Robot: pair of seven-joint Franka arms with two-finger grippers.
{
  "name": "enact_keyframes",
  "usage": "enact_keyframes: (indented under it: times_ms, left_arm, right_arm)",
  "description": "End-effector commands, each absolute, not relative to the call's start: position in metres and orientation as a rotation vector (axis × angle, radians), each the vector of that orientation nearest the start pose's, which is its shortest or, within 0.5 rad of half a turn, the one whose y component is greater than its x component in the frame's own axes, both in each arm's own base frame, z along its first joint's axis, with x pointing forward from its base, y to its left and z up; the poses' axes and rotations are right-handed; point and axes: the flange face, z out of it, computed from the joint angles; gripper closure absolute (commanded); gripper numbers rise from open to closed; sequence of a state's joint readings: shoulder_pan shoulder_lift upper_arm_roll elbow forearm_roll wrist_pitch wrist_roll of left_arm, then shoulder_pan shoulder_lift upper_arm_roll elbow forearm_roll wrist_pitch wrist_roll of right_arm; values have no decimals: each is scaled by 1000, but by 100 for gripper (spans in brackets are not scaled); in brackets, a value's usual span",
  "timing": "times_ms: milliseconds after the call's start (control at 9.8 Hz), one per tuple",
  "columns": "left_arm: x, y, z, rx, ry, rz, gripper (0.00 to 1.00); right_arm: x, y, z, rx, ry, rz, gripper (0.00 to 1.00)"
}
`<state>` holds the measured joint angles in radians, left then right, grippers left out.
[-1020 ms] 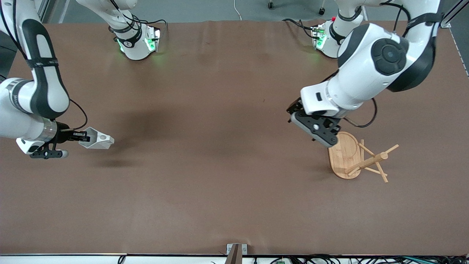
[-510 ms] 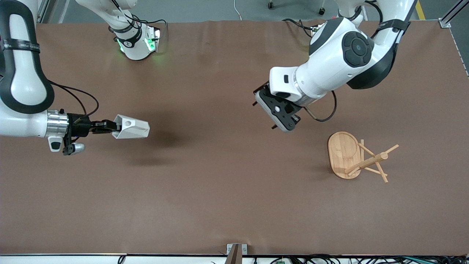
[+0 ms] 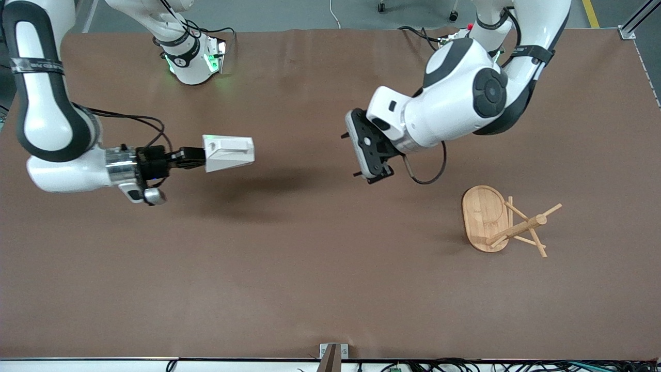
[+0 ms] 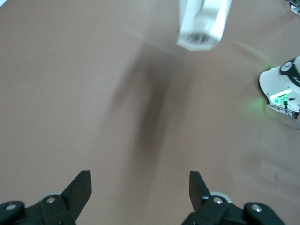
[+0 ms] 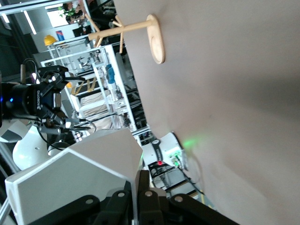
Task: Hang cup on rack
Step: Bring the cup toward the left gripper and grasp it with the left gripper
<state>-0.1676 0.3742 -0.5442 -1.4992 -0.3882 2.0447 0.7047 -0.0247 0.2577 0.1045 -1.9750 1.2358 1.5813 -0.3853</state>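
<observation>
Brown tabletop [image 3: 310, 268] under two Franka arms: the right gripper [image 3: 193, 157] holds the white cup [image 3: 229, 153] clenched in its jaws, sideways in the air over the right arm's half. The left gripper [image 3: 369, 173] hangs mid-table, jaws parted and holding nothing — well apart from the bamboo rack [image 3: 503, 222], which stands near the left arm's end.
</observation>
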Motion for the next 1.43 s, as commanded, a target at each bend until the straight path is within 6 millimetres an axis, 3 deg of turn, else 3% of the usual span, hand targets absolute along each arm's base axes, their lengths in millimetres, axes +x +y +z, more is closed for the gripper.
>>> enact_keyframes:
  times_ms: [0,408,816,1020,1327]
  left_arm:
    - [512,-454,510,2085,-1535,269,11]
    - [495,-475,519,2144,-1581,268,12]
    - [494,-480,530,2168,-1629,308,10]
    - [480,-493,528,2169,-1638,291,9]
    - [482,-494,514,2179,-1677,270,9]
  right_arm:
    - [541,183,367,-1783,40,386,100]
    - [524,255,369,-1755,65,359,100]
    - [511,273,368,-1728,73,390,100]
    - [508,278,371,-1727,69,388,100]
    - [507,280,374,-1719,75,381,99]
